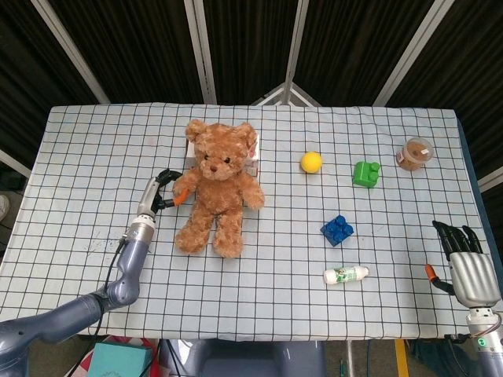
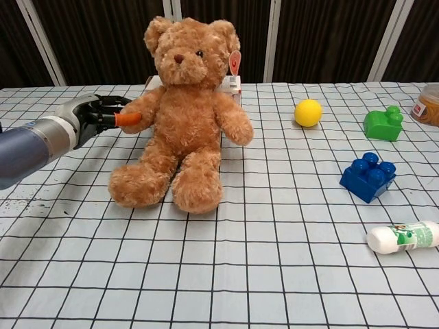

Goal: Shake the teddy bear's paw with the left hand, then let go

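A brown teddy bear (image 1: 218,186) (image 2: 182,116) sits upright on the checked tablecloth, left of the middle. My left hand (image 1: 161,192) (image 2: 104,117) grips the bear's outstretched paw (image 2: 134,116) on the bear's left side of the picture, its orange-tipped thumb pressed on the fur. My right hand (image 1: 468,265) rests at the table's near right corner in the head view, fingers extended and apart, holding nothing. The chest view does not show it.
A white box (image 2: 234,84) stands behind the bear. To the right lie a yellow ball (image 1: 311,162), a green block (image 1: 365,173), a blue block (image 1: 336,229), a white bottle (image 1: 345,275) on its side and a lidded cup (image 1: 414,153).
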Controlling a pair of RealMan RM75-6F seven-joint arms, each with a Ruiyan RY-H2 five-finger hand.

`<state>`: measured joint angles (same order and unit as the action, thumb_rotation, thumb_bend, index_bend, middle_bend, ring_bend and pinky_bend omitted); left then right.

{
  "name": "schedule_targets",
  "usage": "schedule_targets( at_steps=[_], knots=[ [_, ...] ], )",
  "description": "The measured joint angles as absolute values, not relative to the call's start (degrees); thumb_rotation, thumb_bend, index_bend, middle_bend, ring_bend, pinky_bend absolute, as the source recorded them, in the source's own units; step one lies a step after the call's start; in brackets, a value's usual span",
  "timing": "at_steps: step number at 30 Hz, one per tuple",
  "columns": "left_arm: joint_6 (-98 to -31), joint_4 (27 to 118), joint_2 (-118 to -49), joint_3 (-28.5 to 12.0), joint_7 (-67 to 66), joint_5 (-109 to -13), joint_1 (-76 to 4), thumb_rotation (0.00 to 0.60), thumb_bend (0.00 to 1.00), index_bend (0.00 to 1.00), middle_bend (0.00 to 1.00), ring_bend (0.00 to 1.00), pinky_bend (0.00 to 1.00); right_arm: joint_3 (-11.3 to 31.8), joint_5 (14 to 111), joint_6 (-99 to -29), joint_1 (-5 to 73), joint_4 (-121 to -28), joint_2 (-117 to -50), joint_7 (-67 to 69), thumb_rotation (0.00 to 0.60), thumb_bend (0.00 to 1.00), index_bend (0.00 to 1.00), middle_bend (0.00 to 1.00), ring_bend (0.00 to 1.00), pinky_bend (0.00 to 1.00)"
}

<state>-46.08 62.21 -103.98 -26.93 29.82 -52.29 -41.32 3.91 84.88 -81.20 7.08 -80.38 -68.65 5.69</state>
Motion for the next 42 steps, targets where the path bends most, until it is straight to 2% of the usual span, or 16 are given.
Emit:
schedule_targets(
  at_steps=[9, 18, 28, 36, 38, 39, 41, 42],
  knots=[
    [-44.4, 59.4, -105.3, -26.4, 27.9, -49.9, -41.1, 0.600, 0.52, 0.39, 0.39, 0.02, 0.06, 3.8, 85.1, -81.4, 7.0, -80.7, -68.5, 5.8, 0.600, 0.37, 0.01, 0.14, 0.13, 0.06],
    [-47.6, 63.7, -104.7, -26.6, 27.3, -53.1, -40.7, 0.600, 0.52, 0.39, 0.39, 0.02, 0.06, 3.7, 85.2, -81.1, 7.2, -80.7, -68.7, 5.3, 0.600, 0.37, 0.01, 0.14, 0.13, 0.06],
    [-45.2, 60.5, -105.5, -26.6, 28.2, -51.7, -40.3, 0.600, 0.52, 0.39, 0.39, 0.02, 0.06, 3.6, 85.7, -81.8, 7.0, -81.2, -68.4, 5.3, 0.600, 0.37, 0.01, 0.14, 0.13, 0.06],
    [-47.8, 63.4, -104.4, -27.2, 29.0, -55.0, -40.2, 0.600, 0.50, 0.37, 0.38, 0.02, 0.06, 3.7, 85.6, -81.8, 7.0, -81.1, -68.4, 5.6, 0.600, 0.37, 0.01, 0.14, 0.13, 0.06],
    [-47.8, 63.7, -104.2, -27.2, 28.9, -55.0, -40.0, 0.600, 0.43, 0.33, 0.35, 0.01, 0.06, 3.7, 85.6, -81.9, 7.0, -81.1, -68.4, 5.5, 0.600, 0.37, 0.01, 0.14, 0.13, 0.06],
    [-47.7, 63.7, -104.2, -27.1, 28.9, -54.9, -39.9, 0.600, 0.35, 0.28, 0.31, 0.01, 0.06, 3.7, 85.7, -81.9, 7.0, -81.1, -68.4, 5.5, 0.600, 0.37, 0.01, 0.14, 0.13, 0.06],
    [-47.1, 63.5, -104.0, -26.7, 28.8, -54.8, -39.8, 0.600, 0.16, 0.12, 0.15, 0.00, 0.04, 3.7, 85.7, -81.8, 7.0, -81.1, -68.4, 5.5, 0.600, 0.37, 0.01, 0.14, 0.13, 0.06],
    [-46.8, 63.4, -103.9, -26.6, 28.7, -54.8, -39.7, 0.600, 0.10, 0.07, 0.10, 0.00, 0.03, 3.7, 85.7, -81.8, 7.0, -81.1, -68.4, 5.4, 0.600, 0.37, 0.01, 0.14, 0.13, 0.06]
  ],
)
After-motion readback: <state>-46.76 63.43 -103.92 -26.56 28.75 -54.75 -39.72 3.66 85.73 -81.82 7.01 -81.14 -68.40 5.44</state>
